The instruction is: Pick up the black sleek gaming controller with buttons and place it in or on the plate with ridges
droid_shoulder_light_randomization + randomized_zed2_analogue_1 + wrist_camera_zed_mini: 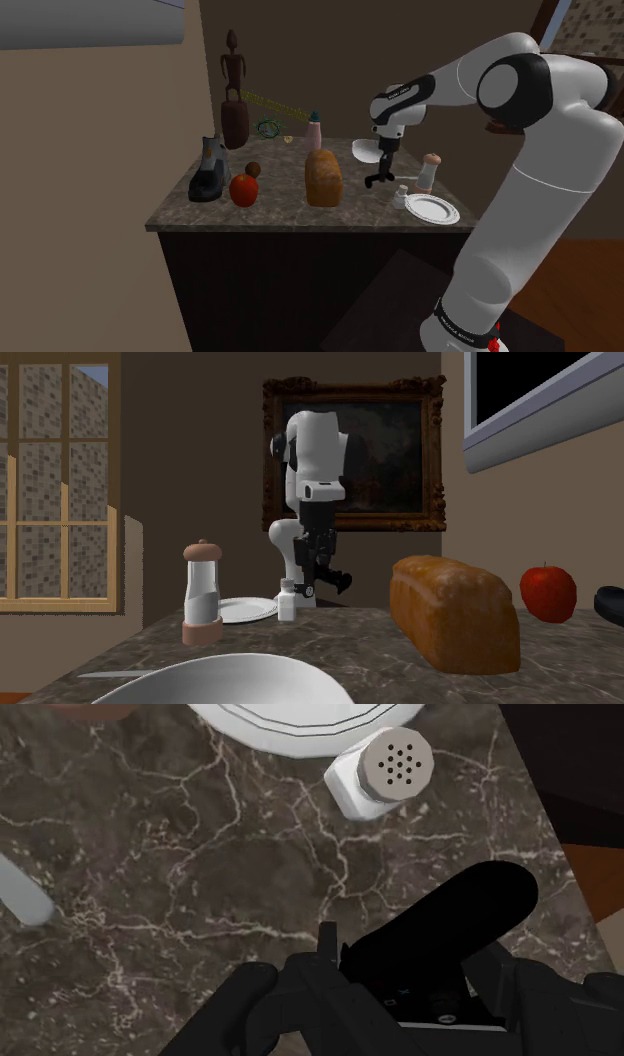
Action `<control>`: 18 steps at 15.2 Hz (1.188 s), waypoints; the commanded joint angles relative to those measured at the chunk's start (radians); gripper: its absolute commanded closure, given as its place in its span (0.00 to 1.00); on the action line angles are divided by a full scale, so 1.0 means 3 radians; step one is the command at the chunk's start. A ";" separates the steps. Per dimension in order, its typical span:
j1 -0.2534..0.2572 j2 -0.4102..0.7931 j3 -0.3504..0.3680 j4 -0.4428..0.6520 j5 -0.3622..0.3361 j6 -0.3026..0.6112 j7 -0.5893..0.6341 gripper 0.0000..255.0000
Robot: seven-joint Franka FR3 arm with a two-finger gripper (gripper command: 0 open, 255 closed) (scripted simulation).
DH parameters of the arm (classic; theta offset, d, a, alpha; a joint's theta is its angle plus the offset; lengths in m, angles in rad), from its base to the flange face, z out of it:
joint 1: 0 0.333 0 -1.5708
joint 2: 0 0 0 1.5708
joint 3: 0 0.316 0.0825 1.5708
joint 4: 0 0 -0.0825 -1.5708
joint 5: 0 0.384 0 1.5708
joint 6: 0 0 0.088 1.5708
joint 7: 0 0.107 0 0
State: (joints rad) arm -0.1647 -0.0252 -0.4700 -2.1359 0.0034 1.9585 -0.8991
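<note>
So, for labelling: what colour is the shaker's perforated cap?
Light grey shaker cap, dark holes; wrist view shows best.

Quick count here: one bread loaf [323, 178], one apple [244, 189], one plate [440, 211], one bowl [364, 150], one boot [208, 172], one statue [235, 100], one pink bottle [314, 132], one black controller [440, 929], one tall grinder [430, 172], one small white shaker [400, 197].

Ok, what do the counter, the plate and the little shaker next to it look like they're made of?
Counter: dark brown stone, probably marble, judging by the pale branching veins.
Plate: plain white and smooth, with a stepped rim. It could be ceramic, but the look leaves that open.
Shaker: white body with a grey cap pierced with holes. The cap looks like metal, though that's a guess.
</note>
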 commanded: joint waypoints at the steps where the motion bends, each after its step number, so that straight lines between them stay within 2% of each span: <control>1: -0.0068 -0.0105 -0.0067 -0.0111 -0.0077 0.0016 -0.0099 1.00; 8: -0.0345 -0.0416 -0.0338 -0.0376 -0.0360 0.0020 -0.0488 1.00; 16: -0.0668 -0.0577 -0.0701 -0.0450 -0.0624 0.0003 -0.1031 1.00; 18: -0.0672 -0.0554 -0.0718 -0.0477 -0.0619 0.0050 -0.1050 1.00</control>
State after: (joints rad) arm -0.3636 -0.1968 -0.6793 -2.2755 -0.1824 1.9648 -1.2048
